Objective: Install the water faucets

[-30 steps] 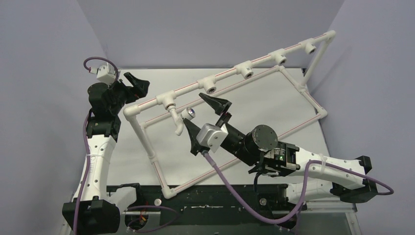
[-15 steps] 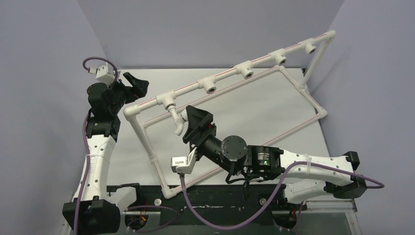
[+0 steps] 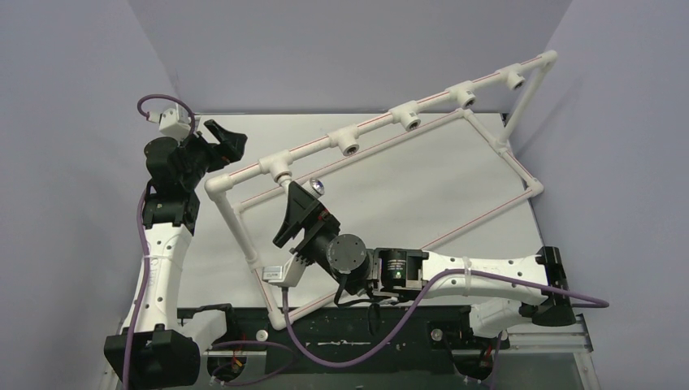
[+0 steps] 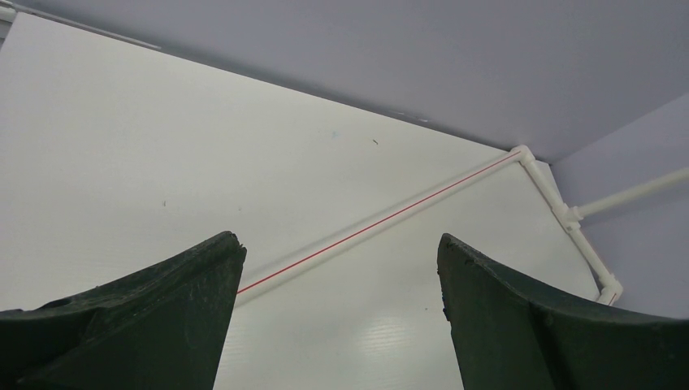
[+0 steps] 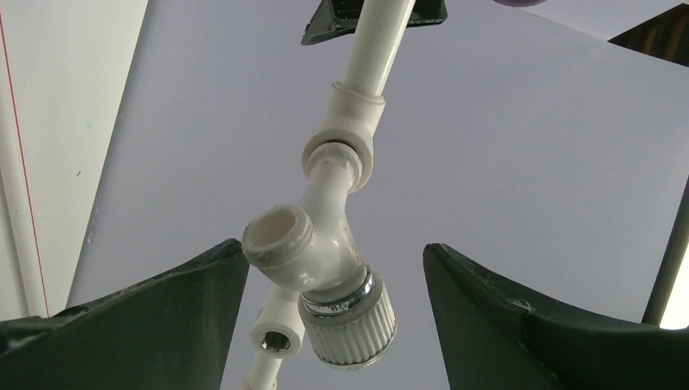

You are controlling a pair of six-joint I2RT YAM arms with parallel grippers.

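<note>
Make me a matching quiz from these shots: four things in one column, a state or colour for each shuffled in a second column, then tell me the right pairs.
Column one
1. water faucet
2. left claw
3. right claw
4. pipe frame

Column two
A. white with thin red stripes
B. open, straddling the water faucet without touching it
C. open, holding nothing
D. joined to a tee socket

Pairs: 1-D, 2-C, 3-B, 4-A
</note>
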